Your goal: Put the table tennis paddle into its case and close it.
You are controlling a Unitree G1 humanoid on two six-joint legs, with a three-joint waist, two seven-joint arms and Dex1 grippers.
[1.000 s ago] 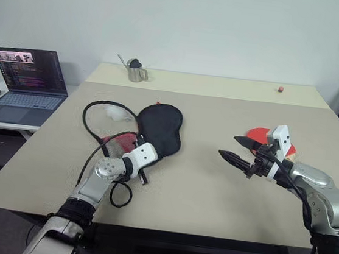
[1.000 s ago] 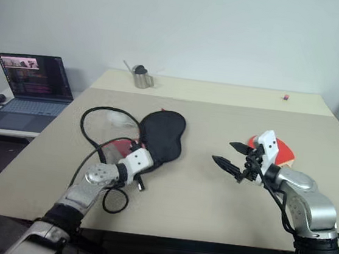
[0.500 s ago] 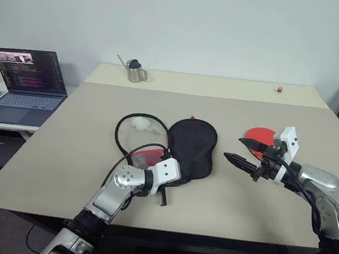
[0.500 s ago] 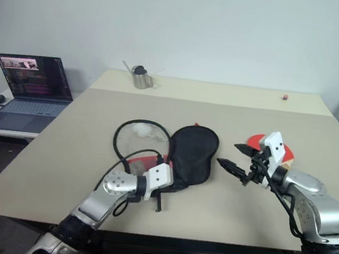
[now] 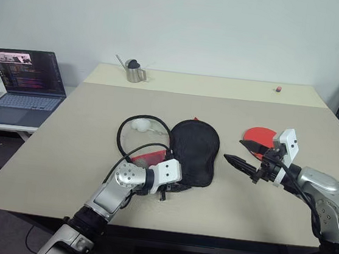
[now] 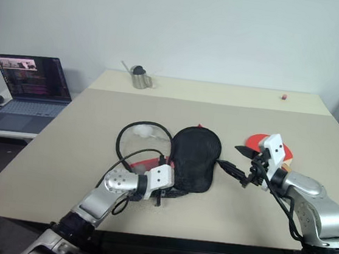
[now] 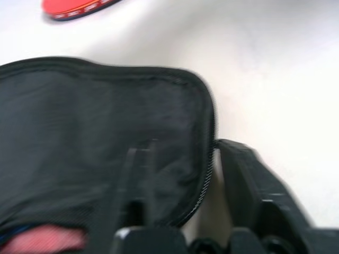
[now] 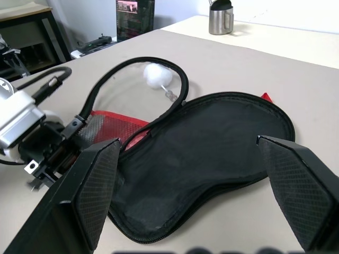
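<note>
Center frame, the left gripper (image 5: 171,188) straddles the black case (image 5: 195,149) edge, fingers parted; right gripper (image 5: 240,154) gapes empty beside the paddle (image 5: 258,137).

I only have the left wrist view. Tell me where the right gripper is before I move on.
Observer: The right gripper hovers open just off the right edge of the case.
Operator: Place the paddle for me.
Observer: The table tennis paddle lies flat on the table behind the right gripper, apart from the case.
Operator: Report the zipper pom-pom.
Observer: The white pom-pom rests on the table left of the case, ringed by a black loop.
</note>
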